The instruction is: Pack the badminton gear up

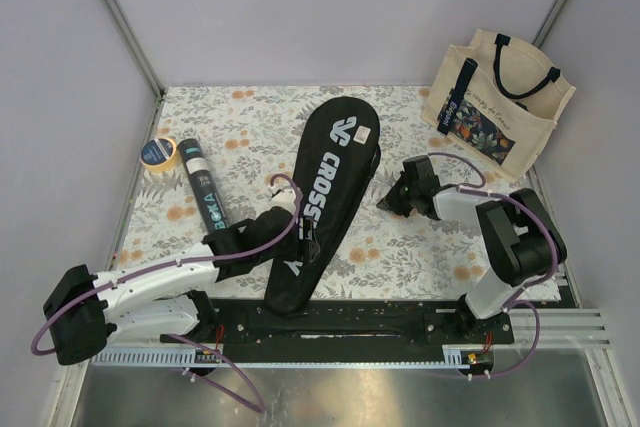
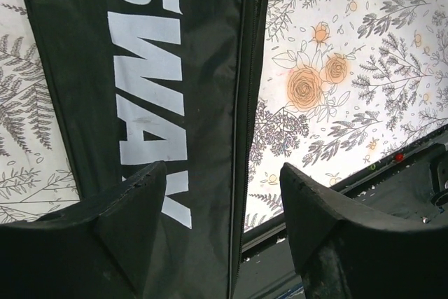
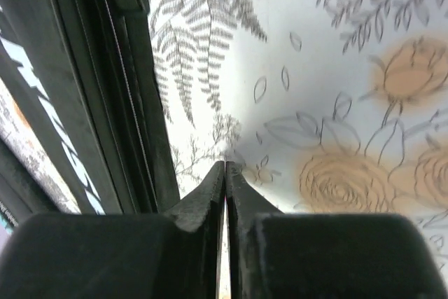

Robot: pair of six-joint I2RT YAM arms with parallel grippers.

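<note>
- Lying lengthwise mid-table: black CROSSWAY bag (image 1: 335, 162), wide end far, narrow end near.
- Left gripper (image 2: 222, 173): jaws well apart above the bag's narrow end, nothing held.
- Right gripper (image 3: 225, 169): fingers pressed together, empty, just right of the bag's edge.
- Black teal-lettered tube (image 1: 203, 189): lying left of bag, yellow-rimmed tape roll (image 1: 158, 152) just beside its far end.

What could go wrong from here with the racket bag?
1. The right gripper is shut on nothing beside the racket bag. It looks to be off the bag's edge, so a pull would likely move nothing.
2. The left gripper hangs open over the bag's zipper. Closing there could also be too high to grip the bag.
</note>
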